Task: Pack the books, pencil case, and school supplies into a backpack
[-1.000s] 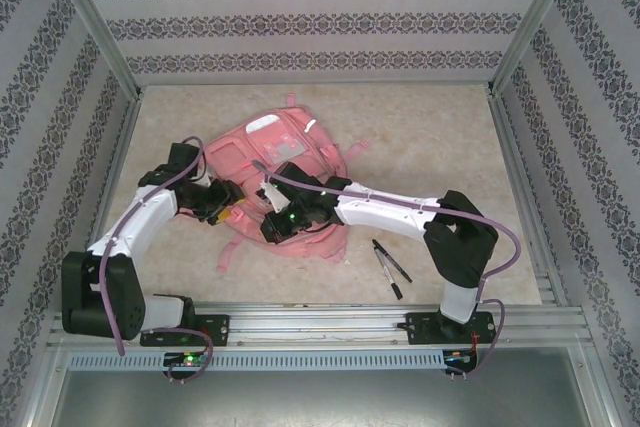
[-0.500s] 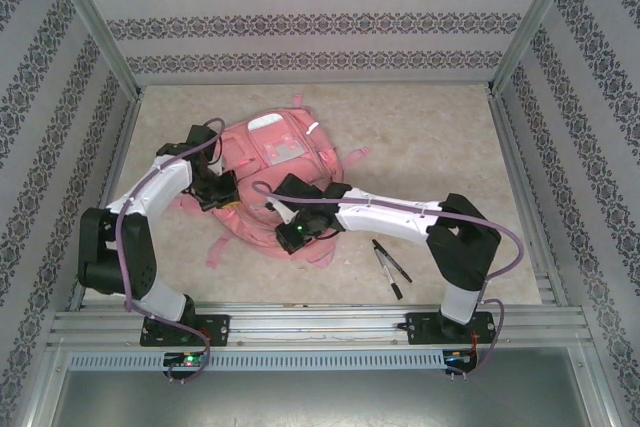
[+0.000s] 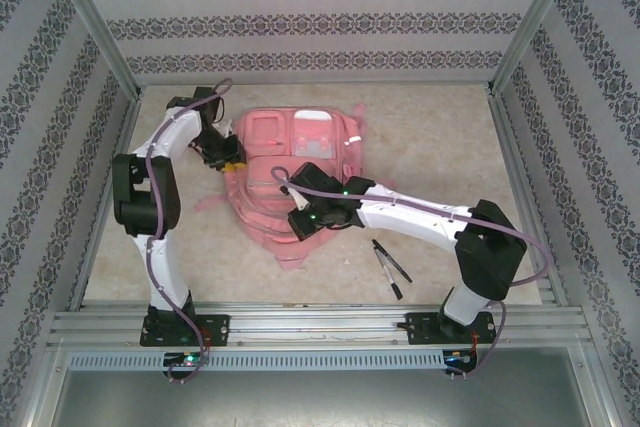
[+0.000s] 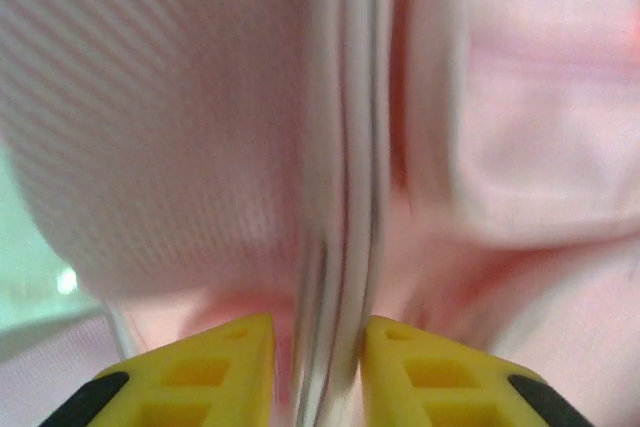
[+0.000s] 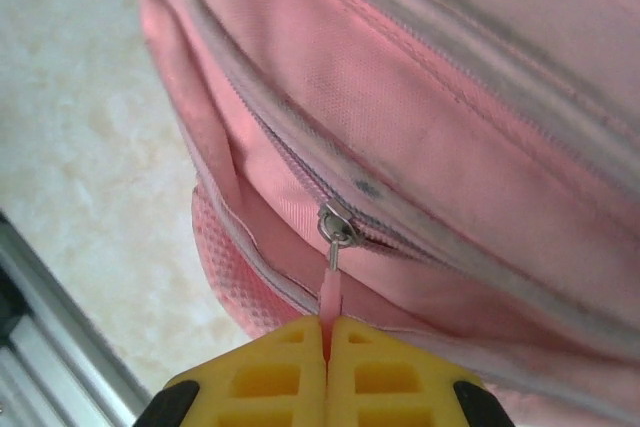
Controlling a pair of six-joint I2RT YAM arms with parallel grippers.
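Pink backpack (image 3: 300, 147) looks zipped; right gripper (image 5: 327, 332) pinched shut on its zipper pull (image 5: 331, 292) (opening step, I'd judge). Left gripper (image 4: 318, 332) narrow around a seam, can't tell if it's gripping; pens (image 3: 390, 265) unpacked on table (image 3: 450, 147).

My left arm (image 3: 160, 162) rises from its base, folds at the elbow and reaches forward and right, wrist bent down. My left gripper (image 4: 318, 325) has its 2 yellow fingers (image 4: 220, 357) a little apart; whether they pinch anything I cannot tell. My right arm (image 3: 415, 217) stretches low to the left, and my right gripper (image 5: 326, 325) is closed tight on a zip pull (image 5: 331, 292).
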